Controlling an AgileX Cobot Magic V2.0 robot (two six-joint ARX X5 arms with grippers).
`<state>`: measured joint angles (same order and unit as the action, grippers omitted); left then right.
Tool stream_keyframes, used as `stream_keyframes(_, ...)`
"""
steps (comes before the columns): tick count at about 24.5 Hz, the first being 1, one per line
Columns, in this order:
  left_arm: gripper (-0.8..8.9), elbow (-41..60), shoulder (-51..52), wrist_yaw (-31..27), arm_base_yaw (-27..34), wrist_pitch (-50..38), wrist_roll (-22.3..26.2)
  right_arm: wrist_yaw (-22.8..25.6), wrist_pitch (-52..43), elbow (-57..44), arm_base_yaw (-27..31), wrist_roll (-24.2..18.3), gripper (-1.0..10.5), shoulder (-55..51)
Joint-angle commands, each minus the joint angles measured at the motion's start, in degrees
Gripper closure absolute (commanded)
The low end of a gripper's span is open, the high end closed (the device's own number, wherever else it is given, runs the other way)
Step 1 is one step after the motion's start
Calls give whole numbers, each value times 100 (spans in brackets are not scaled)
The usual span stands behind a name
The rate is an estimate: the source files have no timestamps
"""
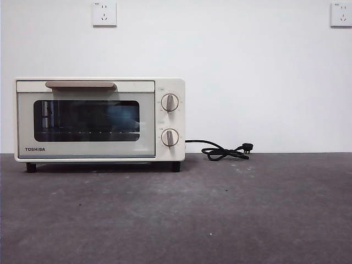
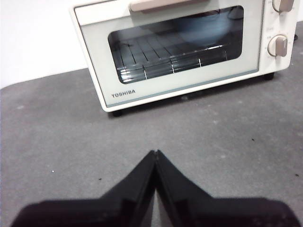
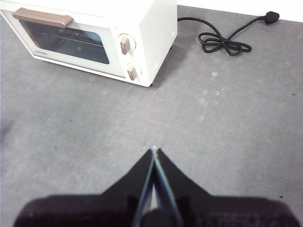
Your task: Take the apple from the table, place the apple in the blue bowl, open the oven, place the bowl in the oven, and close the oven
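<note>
The cream-white Toshiba oven [image 1: 99, 119] stands at the back left of the dark grey table [image 1: 220, 214] with its glass door closed and its beige handle [image 1: 80, 84] up. A faint blue shape shows behind the glass [image 1: 122, 116]; the blue bowl cannot be made out clearly and the apple is not visible. My left gripper [image 2: 155, 153] hovers shut over the table in front of the oven [image 2: 184, 47]. My right gripper [image 3: 154, 150] is shut too, over bare table to the oven's [image 3: 94, 40] front right. Neither holds anything.
The oven's black cord with its plug [image 1: 225, 151] lies coiled on the table to the right of the oven, by the white wall. Two wall sockets [image 1: 104, 14] sit high on the wall.
</note>
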<state>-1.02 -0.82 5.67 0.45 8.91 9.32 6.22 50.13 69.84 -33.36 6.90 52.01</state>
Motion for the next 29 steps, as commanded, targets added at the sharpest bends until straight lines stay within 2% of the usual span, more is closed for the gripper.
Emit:
stream_keyframes(1, 817, 52, -37, 31, -15, -33, -55, 24, -46, -55, 2, 59, 946, 0)
stream_keyframes(12, 817, 52, -127, 33, -13, -35, -55, 61, -42, -55, 42, 11, 946, -79)
stream_keyframes(14, 817, 50, -136, 31, -13, -37, -55, 229, -2, -85, 376, -850, 946, -299)
stream_keyframes(15, 817, 52, -151, 31, -13, -33, -55, 118, -4, -192, 614, -1169, 946, -487)
stream_keyframes(17, 817, 52, -177, 31, -13, -35, -55, -92, -87, -702, 1189, -1373, 946, -1069)
stream_keyframes(19, 817, 52, -203, 31, -13, -37, -55, -44, -385, -1515, 1810, -1364, 946, -1801)
stream_keyframes(21, 817, 52, -238, 33, -13, -33, -55, 151, -787, -2413, 2332, -1576, 946, -2573)
stream_keyframes(22, 817, 52, -254, 31, -13, -35, -55, 57, -1034, -2848, 2538, -1696, 946, -2949)
stream_keyframes(25, 817, 52, -258, 31, -13, -35, -55, -509, -1600, -3790, 2957, -1768, 946, -3812)
stream_keyframes(29, 817, 52, -258, 31, -13, -33, -55, -763, -2162, -4680, 3246, -1720, 946, -4533)
